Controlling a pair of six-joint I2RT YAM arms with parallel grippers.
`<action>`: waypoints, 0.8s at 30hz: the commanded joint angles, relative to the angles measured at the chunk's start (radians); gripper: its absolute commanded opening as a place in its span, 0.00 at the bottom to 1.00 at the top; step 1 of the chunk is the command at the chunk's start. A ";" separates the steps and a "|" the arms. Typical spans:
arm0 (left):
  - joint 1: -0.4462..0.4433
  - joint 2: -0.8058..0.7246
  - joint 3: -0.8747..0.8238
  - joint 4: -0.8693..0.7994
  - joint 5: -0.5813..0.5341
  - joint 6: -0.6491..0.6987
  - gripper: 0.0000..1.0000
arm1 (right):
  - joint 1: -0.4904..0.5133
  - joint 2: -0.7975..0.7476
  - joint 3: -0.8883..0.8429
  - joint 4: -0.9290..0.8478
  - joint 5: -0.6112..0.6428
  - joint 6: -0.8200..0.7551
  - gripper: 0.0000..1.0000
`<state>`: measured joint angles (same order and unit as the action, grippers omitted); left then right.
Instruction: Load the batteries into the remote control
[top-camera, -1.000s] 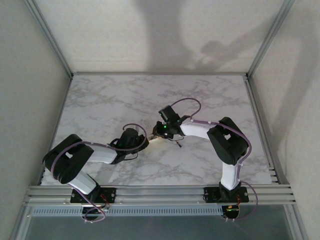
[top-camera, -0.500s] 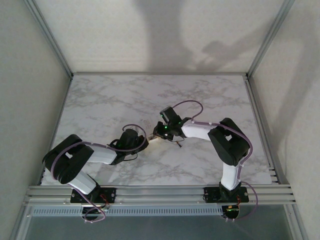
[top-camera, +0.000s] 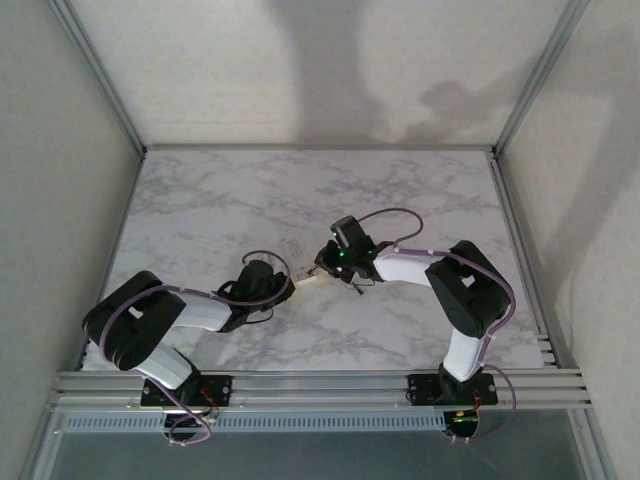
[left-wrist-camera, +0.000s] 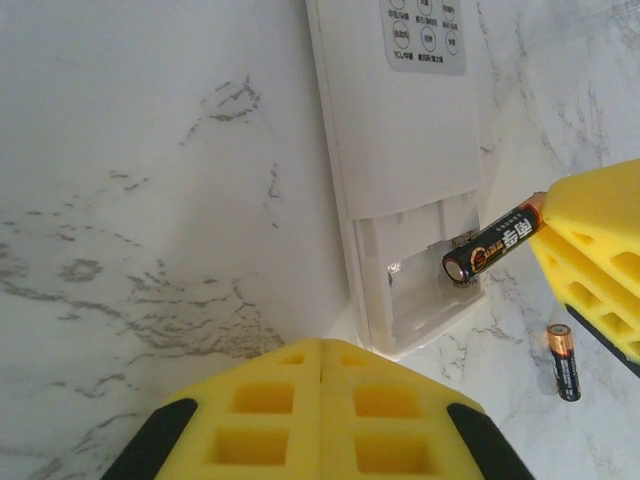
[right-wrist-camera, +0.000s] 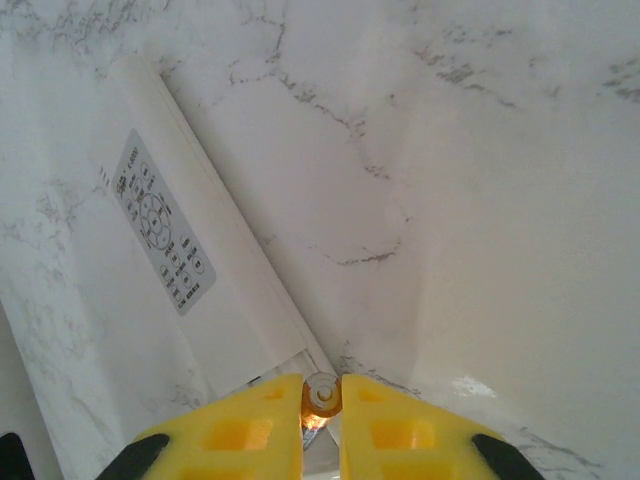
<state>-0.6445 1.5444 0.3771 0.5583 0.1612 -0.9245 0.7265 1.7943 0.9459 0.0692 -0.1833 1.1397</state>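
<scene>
The step in hand looks like seating the 1st cell. The right hand (right-wrist-camera: 322, 395) is pinched narrow on a battery (left-wrist-camera: 497, 243), its copper end tucked in the yellow pads and its silvery end face resting at the right lip of the open battery bay (left-wrist-camera: 420, 270). To do it well, I judge the cell should be swung until it lies parallel to its slot, then lowered end-first against the contact and pressed flat. At present it sits tilted and crosses the bay at a slant. The remote control (left-wrist-camera: 400, 150) lies flat on the counter (left-wrist-camera: 150, 200), keypad (left-wrist-camera: 425, 35) up. Its long axis runs away from the left hand (left-wrist-camera: 320, 370), with the open bay at the end just beside that hand. The left hand's pads are closed together on nothing; whether they brace the remote I cannot tell. The second battery (left-wrist-camera: 563, 361) lies loose on the counter near the bay's right side.
</scene>
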 joint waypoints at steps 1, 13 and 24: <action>0.007 0.000 -0.012 0.032 0.011 0.010 0.00 | 0.001 -0.006 -0.016 0.035 0.020 0.040 0.15; 0.005 0.022 -0.010 0.055 0.035 0.006 0.00 | 0.015 0.013 -0.012 0.056 0.018 0.060 0.15; 0.007 0.043 -0.001 0.043 0.037 0.002 0.00 | 0.059 0.043 0.008 0.038 0.038 0.058 0.15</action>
<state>-0.6445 1.5703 0.3771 0.6037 0.1871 -0.9245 0.7753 1.8179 0.9421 0.1150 -0.1757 1.1908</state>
